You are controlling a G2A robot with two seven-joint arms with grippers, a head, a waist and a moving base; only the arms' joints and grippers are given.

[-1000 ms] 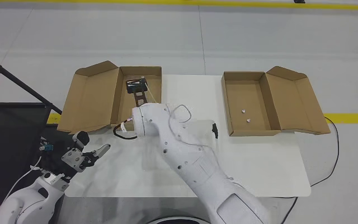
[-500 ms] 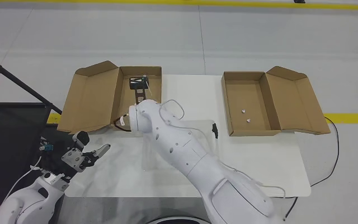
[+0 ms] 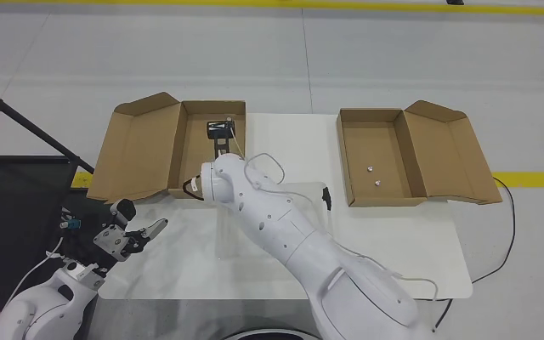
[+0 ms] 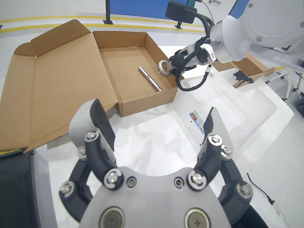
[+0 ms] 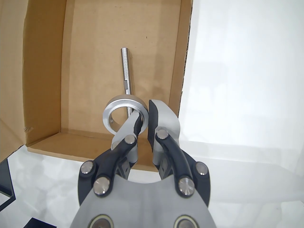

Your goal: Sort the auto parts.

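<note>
Steel ring [image 5: 123, 102], clamped in the right claw [image 5: 145, 116], hangs above the cardboard box [image 5: 90, 36] holding a rod [image 5: 125, 72]; best lowered beside the rod before release. The left claw [image 4: 154, 110] stands apart. The right wrist view reveals one finger through the ring; the top view, a second box [image 3: 382, 144] with two small parts [image 3: 369, 168].
</note>
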